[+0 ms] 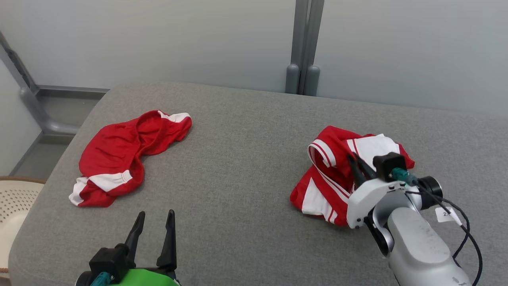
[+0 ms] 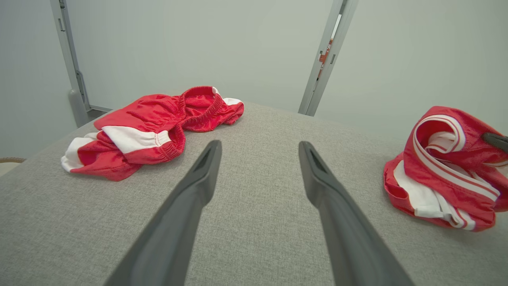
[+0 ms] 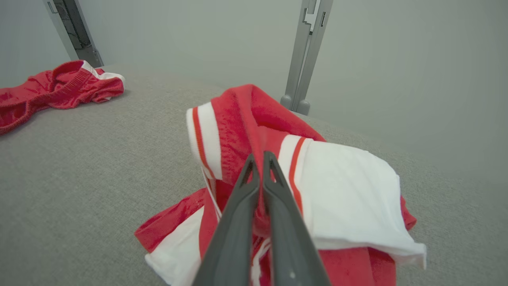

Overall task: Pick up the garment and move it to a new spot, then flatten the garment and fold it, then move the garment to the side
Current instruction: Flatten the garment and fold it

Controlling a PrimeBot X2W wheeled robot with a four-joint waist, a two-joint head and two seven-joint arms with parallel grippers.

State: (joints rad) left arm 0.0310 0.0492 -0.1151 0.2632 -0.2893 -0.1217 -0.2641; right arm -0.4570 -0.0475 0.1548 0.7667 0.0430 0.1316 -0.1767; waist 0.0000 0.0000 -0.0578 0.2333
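Red and white, the garment lies bunched at the right of the grey table, well apart from the red shorts at the left. It looks light, limp and slick, so I expect it to sag and slide. A thick fold or the striped hem near the top seems the surest hold. The right gripper sits on its top, fingers nearly together; whether cloth is pinched I cannot tell. The left gripper hovers spread wide over bare table. A pale basket stands past the left edge, its contents hidden.
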